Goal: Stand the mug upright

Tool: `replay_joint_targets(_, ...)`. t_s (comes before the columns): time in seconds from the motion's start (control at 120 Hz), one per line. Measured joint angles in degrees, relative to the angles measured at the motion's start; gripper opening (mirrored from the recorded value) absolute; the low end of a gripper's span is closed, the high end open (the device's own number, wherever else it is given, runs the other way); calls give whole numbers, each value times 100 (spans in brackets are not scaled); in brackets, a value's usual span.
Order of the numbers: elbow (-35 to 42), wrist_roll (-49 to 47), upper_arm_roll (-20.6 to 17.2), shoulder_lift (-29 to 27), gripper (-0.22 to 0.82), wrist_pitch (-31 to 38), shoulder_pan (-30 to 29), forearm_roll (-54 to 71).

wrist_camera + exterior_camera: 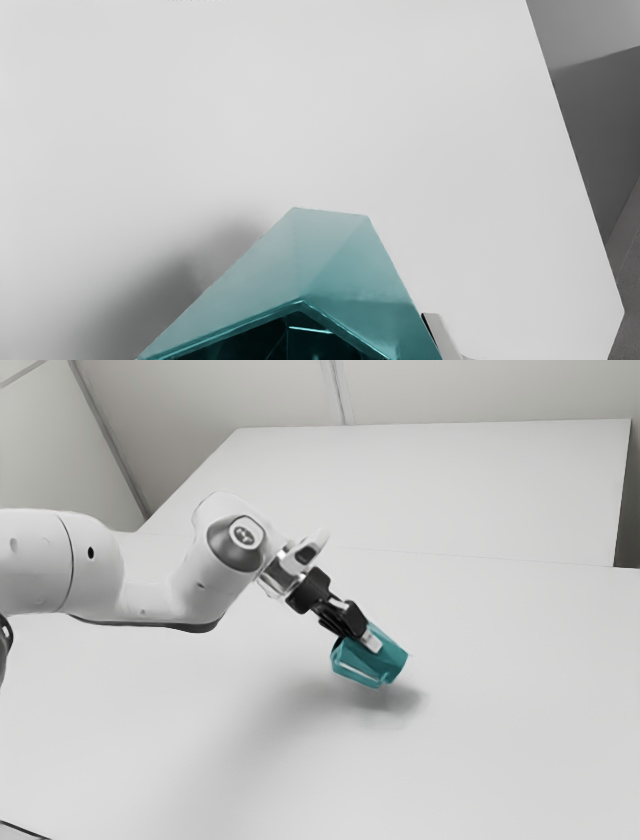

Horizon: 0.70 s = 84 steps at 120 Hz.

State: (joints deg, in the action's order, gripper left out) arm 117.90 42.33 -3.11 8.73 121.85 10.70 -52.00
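My gripper reaches down at a slant in the exterior view and is shut on the teal mug. The mug is tilted and looks raised off the table, with a soft shadow below it. In the wrist view the faceted mug has its dark opening toward my hand and its narrower end farther away. One pale fingertip of my gripper lies against the mug's side there; the opposite fingertip is hidden.
The broad white table extends around and beneath the mug. A table edge runs beside darker surroundings in the wrist view. Pale walls stand behind the table.
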Motion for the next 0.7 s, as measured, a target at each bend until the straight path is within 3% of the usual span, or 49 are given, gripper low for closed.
replay_joint_targets(0.433,-564,-701,101,-210,-15,-824,-151,3124)
replay_joint_targets(0.7,-749,-1201,121,-257,-15,-1240,-176,4368)
